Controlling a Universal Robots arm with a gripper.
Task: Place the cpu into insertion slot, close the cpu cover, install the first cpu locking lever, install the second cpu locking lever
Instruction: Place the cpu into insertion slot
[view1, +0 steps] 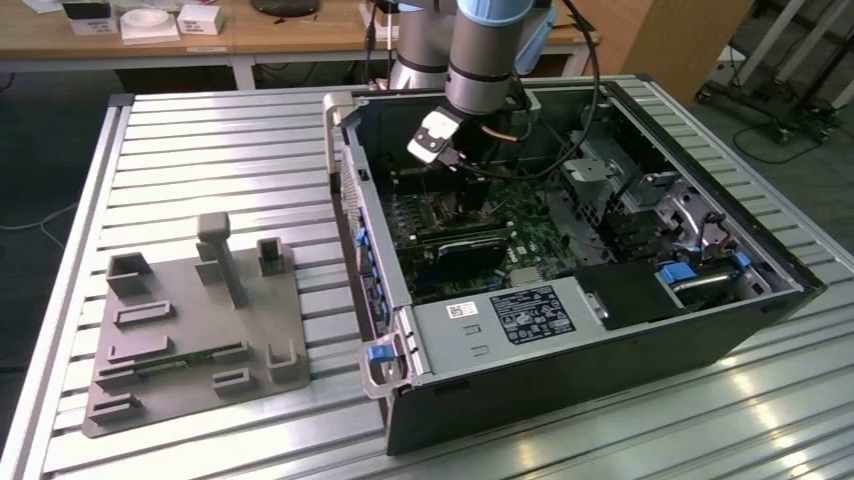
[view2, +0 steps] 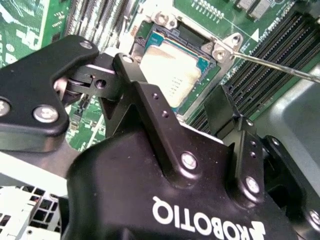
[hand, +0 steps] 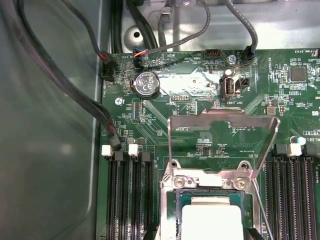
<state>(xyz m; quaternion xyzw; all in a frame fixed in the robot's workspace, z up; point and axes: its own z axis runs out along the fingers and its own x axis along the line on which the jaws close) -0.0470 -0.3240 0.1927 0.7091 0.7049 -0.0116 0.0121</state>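
Note:
The cpu (view2: 167, 75) lies flat in the insertion slot (view2: 220, 50), its silver-grey top facing up; the first wrist view also shows the cpu (hand: 210, 220) inside the slot's metal rim (hand: 205, 179). The cpu cover (hand: 190, 121) stands raised and swung back from the socket, its square window showing green board behind. A thin locking lever (view2: 280, 67) sticks out from the socket's corner. My gripper (view2: 172, 85) hangs just above the cpu, open, its black fingers (view2: 125, 70) on either side with nothing between them. In the exterior view the gripper (view1: 470, 195) reaches down into the computer case (view1: 561, 330).
Long memory slots (hand: 130, 200) flank the socket on both sides. Black cables (hand: 95, 110) run along the case wall beside a coin battery (hand: 146, 83). A grey fixture plate (view1: 187, 330) lies on the slatted table at the exterior view's left.

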